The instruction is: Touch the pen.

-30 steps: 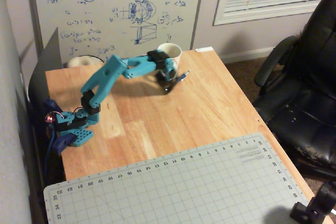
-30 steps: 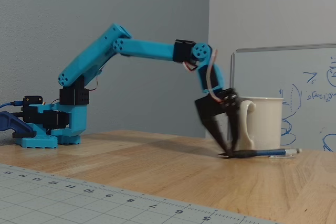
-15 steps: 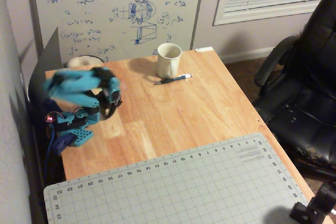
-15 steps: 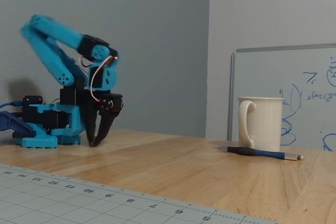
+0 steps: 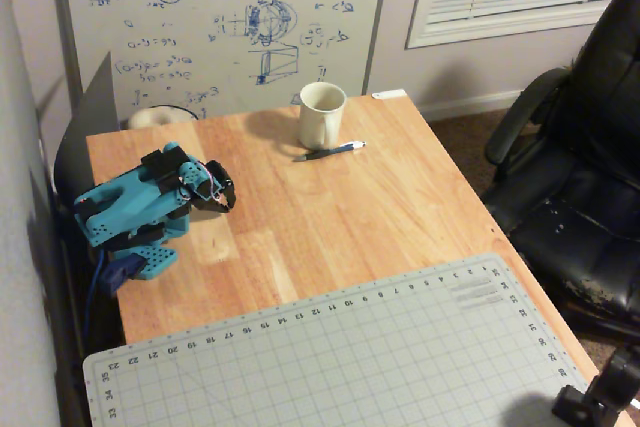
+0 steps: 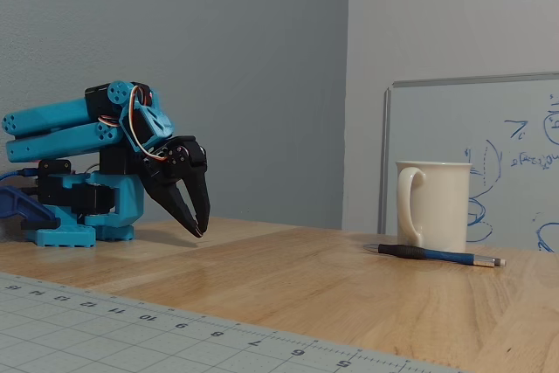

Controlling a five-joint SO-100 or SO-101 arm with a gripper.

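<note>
- Currently, the gripper (image 6: 200, 226) sits folded at the arm base, fingertips together, empty, just above the table (image 6: 288, 281).
- The pen (image 6: 434, 255) lies flat well apart, just before the cream mug (image 6: 434, 205).
- A whiteboard (image 6: 515, 163) stands behind.

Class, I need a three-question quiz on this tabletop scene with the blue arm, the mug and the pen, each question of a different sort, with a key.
1. True or false: the gripper is touching the pen.
2. In the fixed view, the pen lies: A) inside the mug; B) on the table in front of the mug; C) on the cutting mat.
3. Fill in: the arm is folded back over its ____.

Key: 1 false, it hangs far from the pen; 2 B; 3 base.
</note>
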